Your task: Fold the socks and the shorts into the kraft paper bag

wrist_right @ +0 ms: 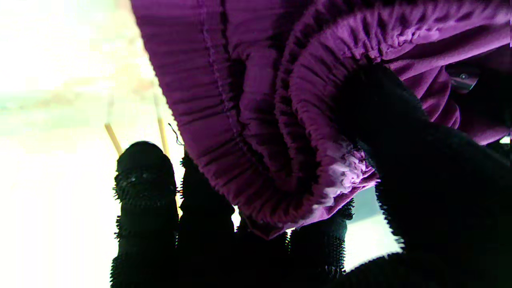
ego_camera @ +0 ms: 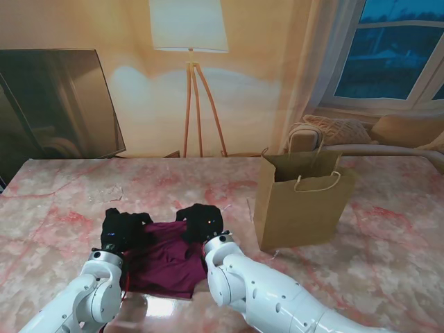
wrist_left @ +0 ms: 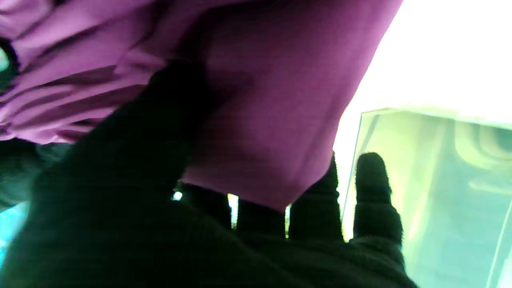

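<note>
Where both hands grip, maroon shorts (ego_camera: 165, 260) bunch.

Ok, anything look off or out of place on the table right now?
Nothing damaged or spilled. The kraft paper bag stands upright and open on the right. Both the left hand and right hand grip the purple shorts, which hang bunched. No socks are visible in any view.

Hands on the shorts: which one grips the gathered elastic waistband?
The right hand: its wrist view shows the ruched waistband of the shorts pinched. The left hand holds smooth fabric.
</note>
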Robot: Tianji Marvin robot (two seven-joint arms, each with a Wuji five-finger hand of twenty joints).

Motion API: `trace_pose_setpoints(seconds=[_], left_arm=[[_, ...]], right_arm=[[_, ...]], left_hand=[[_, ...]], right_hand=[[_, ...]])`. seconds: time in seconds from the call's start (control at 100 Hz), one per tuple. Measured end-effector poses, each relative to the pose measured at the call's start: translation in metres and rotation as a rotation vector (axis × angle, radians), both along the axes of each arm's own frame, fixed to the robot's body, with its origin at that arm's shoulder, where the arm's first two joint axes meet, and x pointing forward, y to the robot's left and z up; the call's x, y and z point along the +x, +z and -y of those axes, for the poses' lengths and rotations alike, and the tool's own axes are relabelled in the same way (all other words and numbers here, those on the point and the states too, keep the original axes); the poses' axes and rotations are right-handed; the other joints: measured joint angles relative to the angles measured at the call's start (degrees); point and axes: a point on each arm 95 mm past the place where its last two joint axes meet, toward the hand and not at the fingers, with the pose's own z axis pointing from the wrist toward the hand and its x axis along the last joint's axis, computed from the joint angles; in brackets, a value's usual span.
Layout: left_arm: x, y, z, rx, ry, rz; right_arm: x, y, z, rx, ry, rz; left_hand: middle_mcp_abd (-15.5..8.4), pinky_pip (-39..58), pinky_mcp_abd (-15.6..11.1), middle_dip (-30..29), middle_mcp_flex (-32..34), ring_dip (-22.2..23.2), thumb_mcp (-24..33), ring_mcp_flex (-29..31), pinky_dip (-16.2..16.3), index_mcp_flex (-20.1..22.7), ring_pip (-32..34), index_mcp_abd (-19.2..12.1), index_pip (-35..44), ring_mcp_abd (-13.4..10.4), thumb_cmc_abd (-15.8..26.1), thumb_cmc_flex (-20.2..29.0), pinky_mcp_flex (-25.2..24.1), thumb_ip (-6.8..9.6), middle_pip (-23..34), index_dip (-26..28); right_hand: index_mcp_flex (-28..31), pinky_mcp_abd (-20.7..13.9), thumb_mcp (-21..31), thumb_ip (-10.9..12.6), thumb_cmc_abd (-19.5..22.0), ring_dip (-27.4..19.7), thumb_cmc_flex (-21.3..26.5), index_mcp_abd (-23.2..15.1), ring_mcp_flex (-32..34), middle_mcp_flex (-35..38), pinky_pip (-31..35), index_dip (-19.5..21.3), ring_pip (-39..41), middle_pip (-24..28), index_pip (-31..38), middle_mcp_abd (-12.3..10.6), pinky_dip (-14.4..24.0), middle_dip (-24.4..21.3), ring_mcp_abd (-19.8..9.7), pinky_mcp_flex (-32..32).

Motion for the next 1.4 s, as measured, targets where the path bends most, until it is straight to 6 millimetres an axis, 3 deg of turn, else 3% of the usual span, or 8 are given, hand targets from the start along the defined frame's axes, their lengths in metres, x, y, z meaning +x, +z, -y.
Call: trace_pose_setpoints(seconds=[0.26, 0.55, 0.86, 0.92, 1.03, 1.13, 1.24, 1.4], left_arm=[[0.002, 0.015, -0.002, -0.009, 0.016, 0.104], [-0.016, 0.01, -0.002, 0.027, -0.051, 0.113], [-0.045, -0.012, -0.008, 0.086, -0.107, 0.068], [-0.051, -0.014, -0.009, 0.089, -0.12, 0.048], [-0.061, -0.012, -0.013, 0.095, -0.147, -0.015], [-0.072, -0.003, -0.017, 0.076, -0.179, -0.054], [-0.082, 0.008, -0.022, -0.014, -0.176, -0.059], [-0.087, 0.017, -0.029, -0.044, -0.148, -0.048]], right_arm=[[-0.001, 0.015, 0.001, 0.042, 0.024, 0.106], [-0.015, 0.008, 0.011, 0.062, 0.153, 0.209], [-0.039, -0.016, 0.025, -0.035, 0.3, 0.27], [-0.044, -0.022, 0.025, -0.066, 0.337, 0.281], [-0.051, -0.032, 0.025, -0.114, 0.402, 0.302], [-0.051, -0.04, 0.029, -0.15, 0.434, 0.325], [-0.052, -0.043, 0.03, -0.189, 0.477, 0.367], [-0.054, -0.044, 0.033, -0.193, 0.502, 0.432]], left_hand=[[-0.01, -0.01, 0.02, 8.85, -0.04, 1.31, 1.7, -1.97, 0.01, -1.6, 0.05, -0.22, 2.11, -0.02, -0.4, 0.0, -0.84, -0.02, -1.82, 1.12], [-1.91, -1.65, 0.02, 28.3, -6.78, 6.46, 4.6, -6.15, 0.01, -8.54, 1.55, -2.09, 5.9, -0.46, -0.59, 1.35, -2.22, -0.02, 3.55, 15.07], [-3.69, -2.56, -0.03, 30.63, -7.43, 7.85, 4.6, -6.36, 0.01, -8.58, 2.09, -3.22, 5.8, -1.01, -2.05, 1.36, -2.83, -0.55, 4.4, 15.93], [-3.7, -3.04, -0.1, 26.79, -10.3, 7.72, 4.64, -6.89, 0.01, -8.58, 0.55, -2.05, 3.55, -1.06, -2.05, 1.1, -2.91, -0.84, 3.71, 15.55], [-2.14, -5.96, -0.92, 3.05, -18.85, 4.59, 8.44, -10.53, 0.01, -9.68, -3.98, 3.72, -5.85, -1.11, -2.07, -4.8, -4.42, -0.86, 3.14, 11.63], [-0.27, -9.03, -1.33, -7.86, -24.01, 1.04, 5.74, -14.53, 0.01, -9.65, -8.64, 7.58, -16.1, -1.09, 0.08, -11.84, -6.37, -0.88, -2.43, 4.82], [1.03, -14.58, -1.81, -12.29, -27.54, -1.79, -5.9, -17.61, 0.01, -9.58, -11.94, 9.37, -23.92, -0.45, 7.97, -12.66, -7.97, -0.9, -5.45, -0.14], [3.01, -18.6, -1.81, -13.68, -28.78, -3.32, -19.46, -17.2, 1.34, -11.13, -14.44, 11.63, -29.96, -0.05, 18.99, -12.68, -8.64, 3.3, -6.84, -2.79]], right_hand=[[0.0, -0.03, 0.04, 0.0, 0.0, -0.01, 0.02, 0.0, 0.0, 0.0, 0.63, -0.03, 0.5, 0.74, 0.93, 0.02, 0.0, 0.0, -0.06, 0.09], [-0.77, -0.94, 0.87, 0.0, -2.81, -0.01, 2.04, -0.63, -0.02, -0.11, 0.63, 5.6, 1.89, 3.35, 3.73, 0.0, 0.0, 2.9, -1.53, -1.02], [-0.78, -1.41, 0.87, -0.01, -3.48, -0.01, 2.04, -1.43, -1.06, -0.14, 0.63, 5.91, 1.94, 3.92, 3.74, -0.63, 0.01, 3.95, -2.22, -1.81], [-0.78, -1.42, 0.98, -0.01, -4.24, -0.01, 2.04, -1.92, -1.07, -0.14, 0.63, 6.45, 1.94, 3.96, 3.75, -0.69, 0.01, 4.18, -2.27, -1.82], [-0.78, -1.51, 1.69, -0.01, -4.38, -0.01, 2.06, -2.79, -1.07, -0.14, 0.63, 6.64, 1.94, 4.06, 4.6, -1.22, 0.01, 4.25, -2.34, -1.82], [-0.78, -1.73, 2.37, -0.01, -4.69, -0.01, 2.11, -3.4, -1.07, -0.14, 0.63, 6.65, 1.95, 4.06, 5.48, -1.27, 0.01, 4.25, -2.38, -1.84], [-0.78, -2.07, 2.42, -0.01, -4.7, -0.01, 2.69, -3.41, -1.07, -0.14, 0.54, 6.65, 1.95, 4.48, 5.86, -1.27, 0.01, 4.31, -2.38, -1.88], [-0.78, -2.13, 2.42, -0.01, -4.7, -0.01, 2.95, -3.46, -2.17, -1.98, -0.1, 5.84, 3.33, 5.89, 5.95, -2.01, 0.01, 5.1, -2.89, -3.18]])
